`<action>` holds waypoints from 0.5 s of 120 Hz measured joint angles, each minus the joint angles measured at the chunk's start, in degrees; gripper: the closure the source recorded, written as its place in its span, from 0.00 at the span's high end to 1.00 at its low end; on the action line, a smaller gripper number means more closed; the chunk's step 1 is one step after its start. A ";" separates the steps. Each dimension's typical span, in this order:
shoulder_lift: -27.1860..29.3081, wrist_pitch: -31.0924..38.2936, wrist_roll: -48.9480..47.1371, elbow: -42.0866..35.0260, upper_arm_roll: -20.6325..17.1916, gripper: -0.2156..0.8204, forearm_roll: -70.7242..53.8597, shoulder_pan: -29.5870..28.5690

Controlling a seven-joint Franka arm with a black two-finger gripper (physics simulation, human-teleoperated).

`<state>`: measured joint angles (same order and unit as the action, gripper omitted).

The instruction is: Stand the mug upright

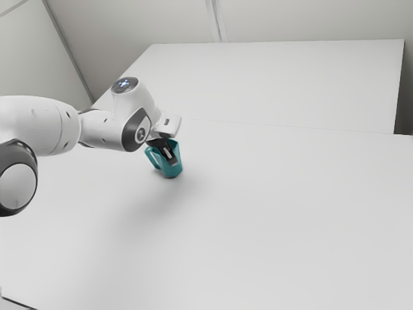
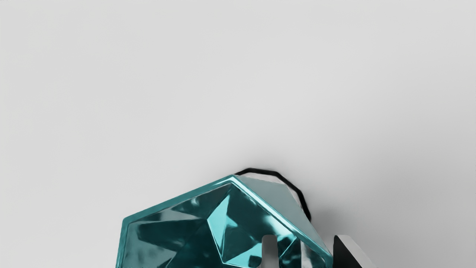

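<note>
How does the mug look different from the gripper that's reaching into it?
The mug is shiny teal, while the gripper is mostly black and grey. The mug is a single hollow cup with a handle; the gripper has two separate fingers, standing apart, one inside the mug's opening and one outside. The mug's opening is many-sided and wide; the gripper's fingers are narrow. Both have straight edges.

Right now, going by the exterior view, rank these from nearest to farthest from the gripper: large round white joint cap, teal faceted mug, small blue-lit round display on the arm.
1. Teal faceted mug: right at the black gripper.
2. Small blue-lit round display: up on the arm.
3. Large round white joint cap: at the exterior view's left edge.
</note>
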<state>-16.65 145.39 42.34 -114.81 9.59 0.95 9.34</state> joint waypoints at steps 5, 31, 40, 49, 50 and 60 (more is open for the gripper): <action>0.00 -0.01 -0.07 0.00 -0.01 0.37 0.00 0.04; 0.45 -0.05 -0.26 0.79 0.04 0.64 -0.05 0.09; 1.32 -0.15 -0.29 0.80 0.08 0.68 -0.07 0.22; 2.71 -0.46 -0.34 0.69 0.14 0.72 -0.08 0.24; 2.89 -0.54 -0.35 0.69 0.14 0.72 -0.08 0.25; 5.01 -2.13 -0.72 0.67 0.24 0.74 0.26 0.28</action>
<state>-11.64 143.26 41.62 -114.14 9.84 1.21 9.62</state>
